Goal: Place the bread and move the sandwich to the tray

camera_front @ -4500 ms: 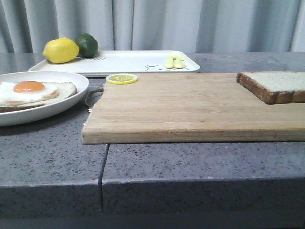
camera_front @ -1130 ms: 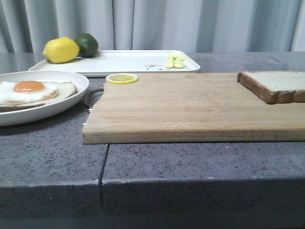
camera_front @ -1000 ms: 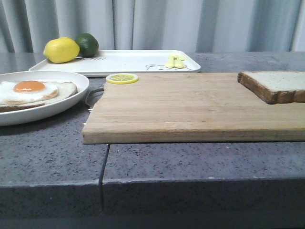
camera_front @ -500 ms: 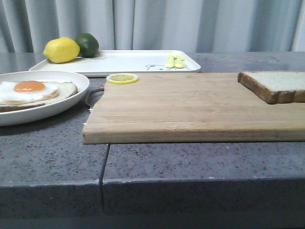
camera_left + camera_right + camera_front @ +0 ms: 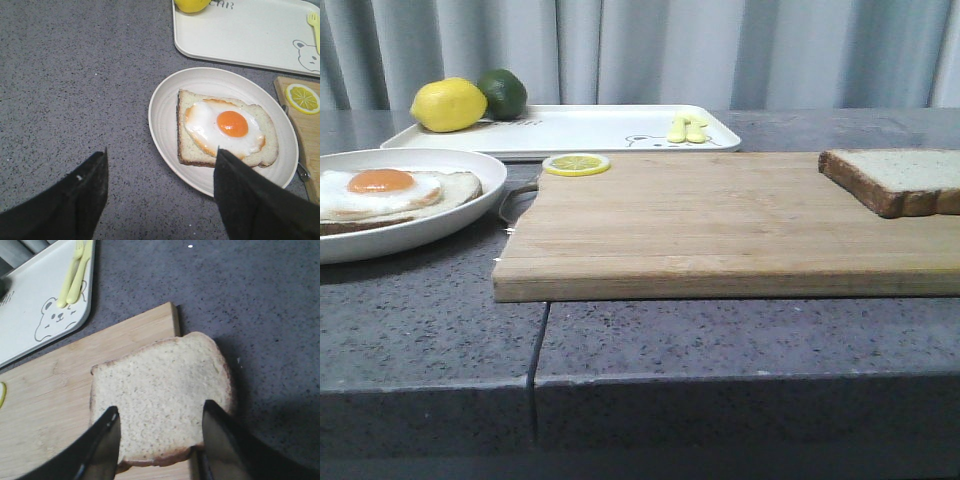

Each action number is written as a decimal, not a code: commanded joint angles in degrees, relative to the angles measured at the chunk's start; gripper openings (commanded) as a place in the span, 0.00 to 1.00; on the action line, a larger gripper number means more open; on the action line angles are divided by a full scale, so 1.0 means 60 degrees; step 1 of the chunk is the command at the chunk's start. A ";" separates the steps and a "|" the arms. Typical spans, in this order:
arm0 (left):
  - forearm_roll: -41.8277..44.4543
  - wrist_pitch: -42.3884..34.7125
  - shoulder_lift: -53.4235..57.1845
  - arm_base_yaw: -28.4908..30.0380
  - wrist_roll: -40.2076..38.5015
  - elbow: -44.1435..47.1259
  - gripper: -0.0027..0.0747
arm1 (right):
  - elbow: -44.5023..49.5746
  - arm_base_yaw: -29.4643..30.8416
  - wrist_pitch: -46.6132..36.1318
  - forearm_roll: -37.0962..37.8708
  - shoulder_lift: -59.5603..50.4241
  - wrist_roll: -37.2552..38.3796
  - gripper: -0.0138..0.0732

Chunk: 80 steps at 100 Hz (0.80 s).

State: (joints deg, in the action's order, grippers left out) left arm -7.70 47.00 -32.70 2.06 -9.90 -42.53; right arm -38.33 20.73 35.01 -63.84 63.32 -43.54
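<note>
grey speckled stone makes up the counter [image 5: 430, 330], with a seam running toward the camera below the left end of the wooden cutting board [image 5: 720, 225], and pale pleated curtains [image 5: 650, 50] hang behind it all. left of the board sits the sandwich [image 5: 395, 195], its egg-topped slice lying on the round white plate, the plate's rim just beside the board's metal handle [image 5: 515, 203]. behind the board, on its far left side, lies the tray [image 5: 580, 130], holding a lemon [image 5: 448, 105] and a lime [image 5: 503, 94] at its left end and pale yellow cutlery [image 5: 685, 128] near its right end. a lemon slice [image 5: 576, 164] rests on the board's far left corner. the bread [image 5: 900, 180] lies at the board's far right end, and the right wrist view shows it overhanging the board's edge onto the stone.

neither arm shows in the front view. the left gripper [image 5: 160, 192] hangs above the counter and the near rim of the plate, fingers spread wide and holding nothing. the right gripper [image 5: 160, 445] hovers over the bread's near edge, its fingers parted above the slice and closed on nothing; whether they touch it i cannot tell.
</note>
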 commanded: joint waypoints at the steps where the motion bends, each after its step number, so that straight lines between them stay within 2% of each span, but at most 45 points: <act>1: -0.0111 -0.0582 -0.0077 0.0011 0.0013 -0.0339 0.59 | -0.0338 0.0256 -0.0111 -0.0566 0.0233 -0.0299 0.61; 45: -0.0111 -0.0582 -0.0077 0.0011 0.0013 -0.0339 0.59 | -0.0338 0.0442 0.0115 -0.1700 0.1853 -0.1665 0.61; 80: -0.0111 -0.0582 -0.0077 0.0011 0.0013 -0.0339 0.59 | -0.0338 0.0442 0.0239 -0.2262 0.2581 -0.2216 0.61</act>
State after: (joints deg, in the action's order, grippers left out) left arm -7.70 47.00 -32.70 2.06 -9.90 -42.53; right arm -38.42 22.90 35.02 -74.01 79.26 -55.00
